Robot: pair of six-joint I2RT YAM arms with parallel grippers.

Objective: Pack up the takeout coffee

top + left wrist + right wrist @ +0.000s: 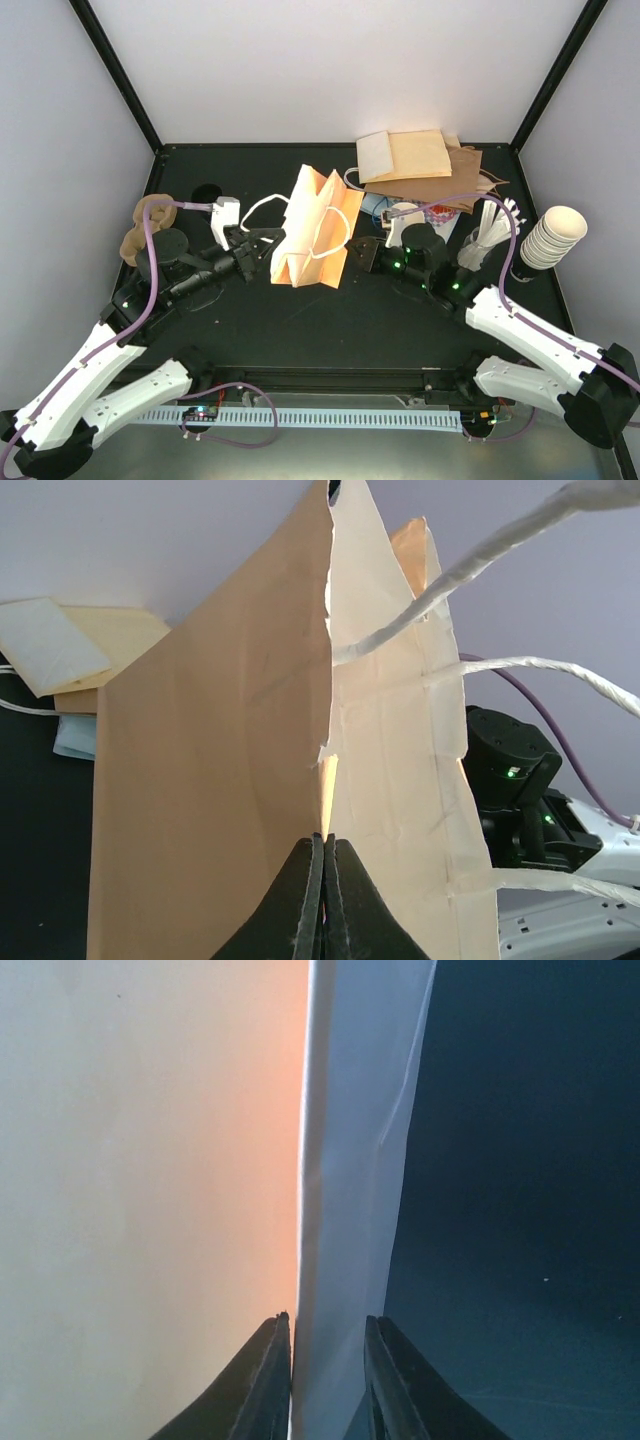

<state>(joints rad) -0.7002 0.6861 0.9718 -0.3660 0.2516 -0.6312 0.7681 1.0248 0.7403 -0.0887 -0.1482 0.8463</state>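
at bag (220, 780) edge, left claw (322, 840) clamps

Brn paper bag (312, 228), upright, held over ctr of table (400, 320)

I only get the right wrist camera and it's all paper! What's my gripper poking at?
Observer: Your right gripper straddles one side of a brown paper bag held up over the middle of the table.
Operator: Is the other arm helping?
Observer: Yes, the left gripper is shut on the bag's other side.
Operator: What's off to my right?
Observer: A stack of lidless cups, near the table's right edge.
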